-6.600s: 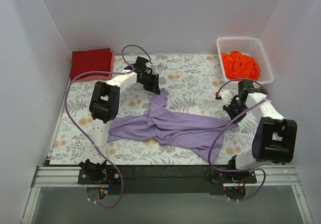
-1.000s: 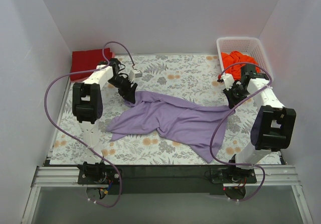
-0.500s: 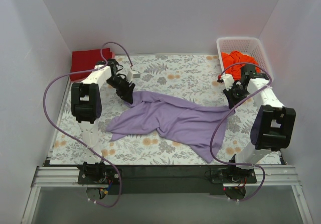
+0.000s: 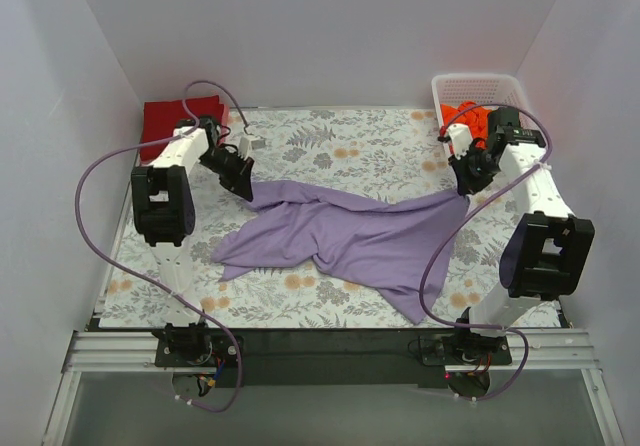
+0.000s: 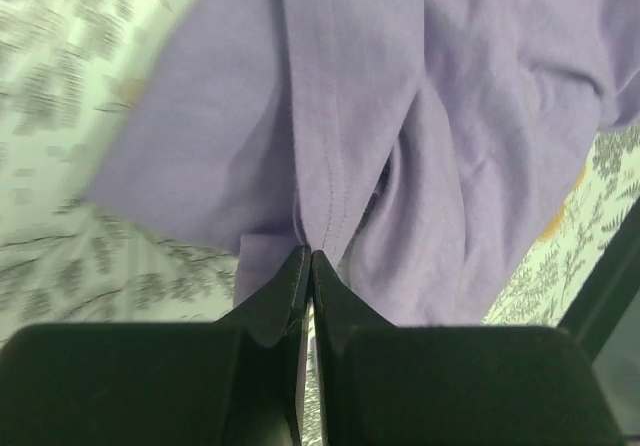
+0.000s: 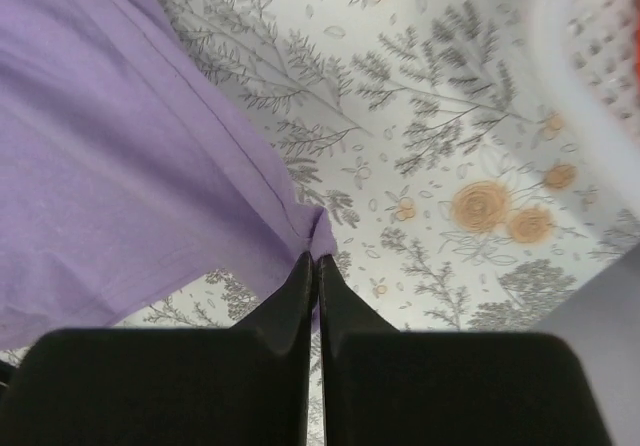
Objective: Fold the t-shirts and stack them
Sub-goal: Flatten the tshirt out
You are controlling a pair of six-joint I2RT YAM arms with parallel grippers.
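Observation:
The lavender t-shirt (image 4: 340, 238) lies spread and wrinkled across the middle of the floral cloth. My left gripper (image 4: 243, 188) is shut on its far-left hem, the fold pinched between the jaws in the left wrist view (image 5: 309, 252). My right gripper (image 4: 465, 188) is shut on its far-right corner, seen in the right wrist view (image 6: 316, 256). The cloth is stretched between both grippers. The dark red t-shirt (image 4: 170, 121) lies folded at the back left. The orange t-shirt (image 4: 468, 118) is crumpled in the basket, partly hidden by my right arm.
The white lattice basket (image 4: 485, 88) stands at the back right corner, close to my right arm. White walls close in the left, back and right sides. The floral table cloth (image 4: 370, 151) shows bare behind the lavender shirt.
Both grippers have moved outward and toward the back with the lavender shirt, the left one leftward, the right one toward the basket. The shirt's far edge is now pulled straighter.

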